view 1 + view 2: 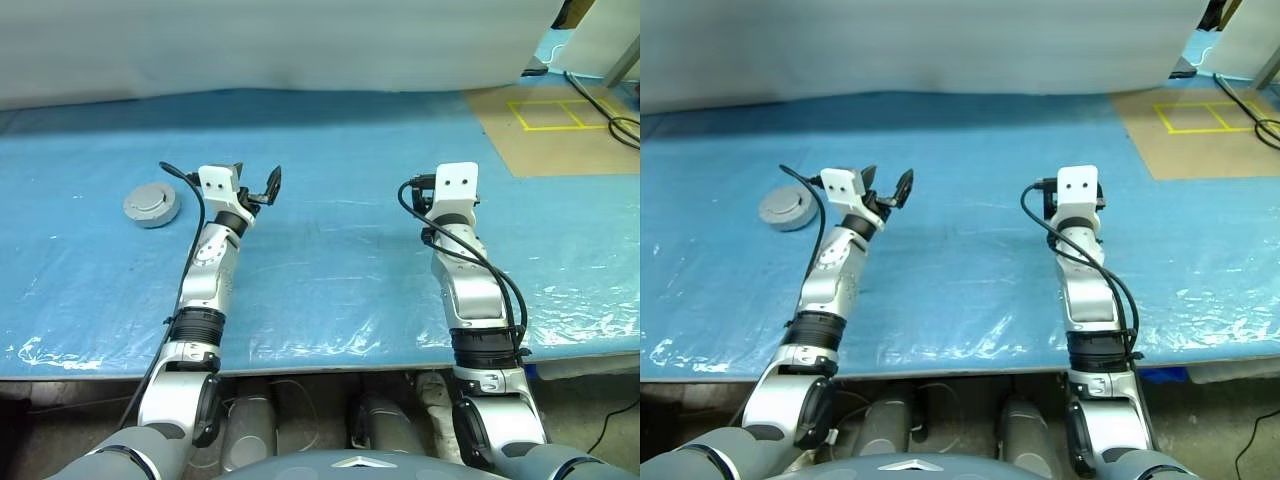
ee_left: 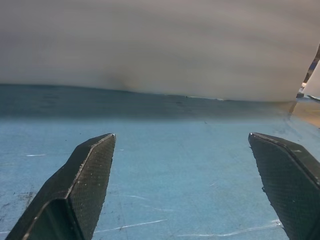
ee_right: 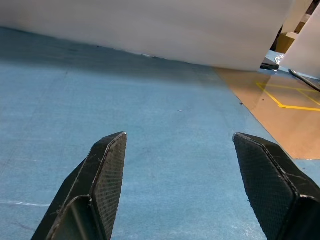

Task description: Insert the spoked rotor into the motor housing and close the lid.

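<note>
Two grippers spread, empty: left gripper (image 1: 258, 186) | right gripper (image 3: 180, 165) | lid (image 1: 151, 205) on housing

The table (image 1: 330, 290) is wearing a blue cover under a thin clear plastic sheet (image 1: 90, 345), which is wrinkling and shining along the near edge. A round grey motor housing, with the lid on top, is standing on the left part of the table. At the far right corner a brown board (image 1: 560, 140) with yellow tape lines (image 1: 560, 115) is lying on the surface, and black cables (image 1: 625, 125) are running over it.
</note>
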